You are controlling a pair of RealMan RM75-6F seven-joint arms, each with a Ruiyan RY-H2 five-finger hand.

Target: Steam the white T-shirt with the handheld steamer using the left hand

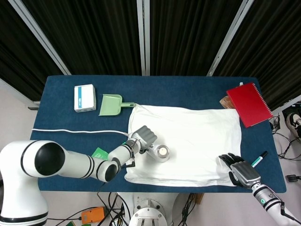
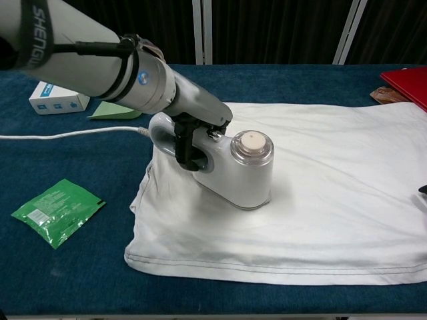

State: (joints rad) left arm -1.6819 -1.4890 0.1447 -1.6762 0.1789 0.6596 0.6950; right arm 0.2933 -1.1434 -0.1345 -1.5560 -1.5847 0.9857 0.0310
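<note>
While the white T-shirt (image 1: 186,143) lies flat across the middle of the blue table (image 1: 188,89), the left hand (image 1: 143,137) grips the handle of the handheld steamer (image 2: 233,167), fingers wrapped through the handle loop. Steamer head sits down on the shirt's left part, near the shirt's left edge, cap facing up. White power cord (image 2: 67,133) trails off left of the shirt, lying on the table.

Left of the shirt: green packet (image 2: 57,211) flat on the table, near the shirt's lower left corner, apart from it. White and blue box (image 1: 84,97) well to the upper left. Pale green dustpan (image 1: 111,104) just beside the shirt's upper left corner; handle tip seems to touch the cloth, cannot say for sure.

Right of the shirt: red notebook (image 1: 249,104) near the upper right corner, overhanging a small brown object (image 1: 227,101) that lies just at the shirt's edge. A green and white pen (image 1: 258,158) lies close to the shirt's lower right corner.

Right hand (image 1: 239,170) at that same lower right corner, dark fingers spread and resting at the cloth edge, grasping nothing. Only a sliver of it shows in the chest view.
</note>
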